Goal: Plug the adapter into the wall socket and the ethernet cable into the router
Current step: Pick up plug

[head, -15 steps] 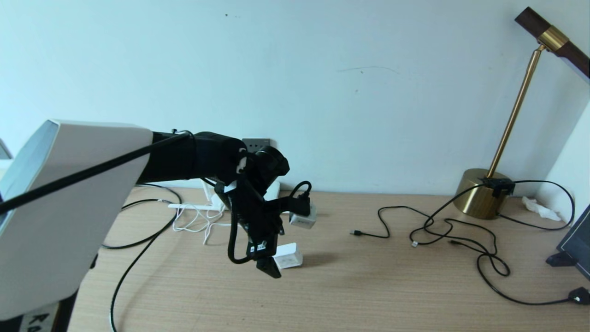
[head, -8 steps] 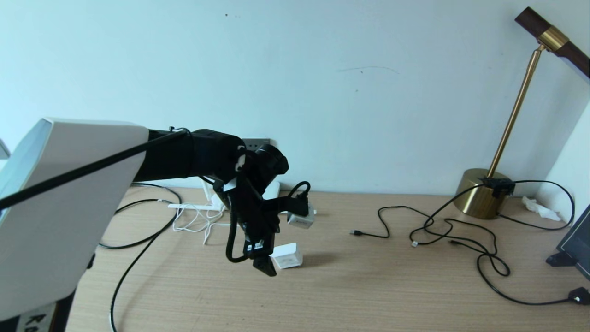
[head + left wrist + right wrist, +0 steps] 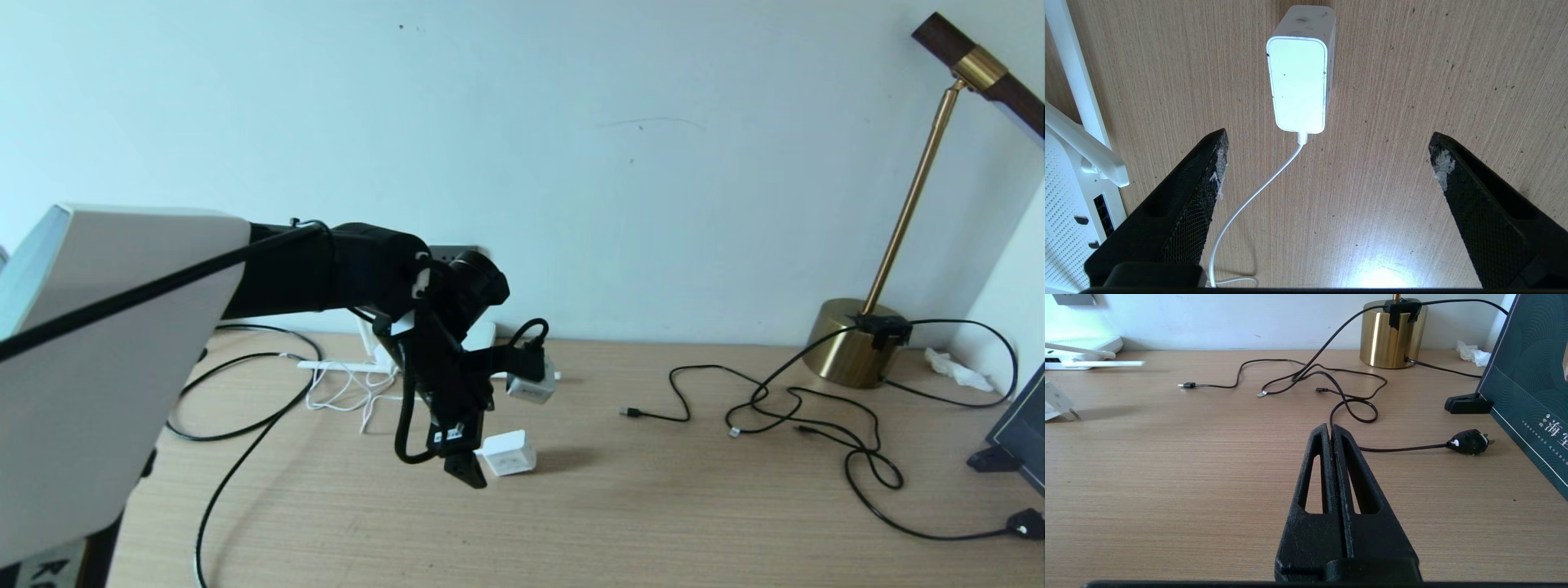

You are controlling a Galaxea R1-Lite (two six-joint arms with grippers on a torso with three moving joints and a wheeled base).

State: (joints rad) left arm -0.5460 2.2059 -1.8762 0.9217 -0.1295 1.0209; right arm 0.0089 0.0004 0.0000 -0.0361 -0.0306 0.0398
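The white adapter (image 3: 508, 453) lies on the wooden desk, its thin white cord (image 3: 1249, 204) trailing back toward the router. My left gripper (image 3: 468, 472) hangs open just above and beside it, fingers pointing down. In the left wrist view the adapter (image 3: 1300, 81) sits ahead of the wide gap between the fingers (image 3: 1208, 179), untouched. The white router (image 3: 483, 335) is mostly behind the arm; its antenna (image 3: 339, 366) shows. The dark grey wall socket (image 3: 454, 253) peeks above the arm. The thick black ethernet cable (image 3: 245, 425) loops at the left, plug end hidden. My right gripper (image 3: 1332, 430) is shut, parked low over the desk.
A brass lamp base (image 3: 853, 343) stands at the back right, with thin black cables (image 3: 775, 408) sprawled before it and a black plug (image 3: 1024, 523) near the right edge. A dark box (image 3: 1527, 388) leans at the far right. White cord is tangled (image 3: 351, 396) by the router.
My left arm has drifted slightly to the left, carrying the open gripper a little away from over the adapter. The adapter itself has not moved.
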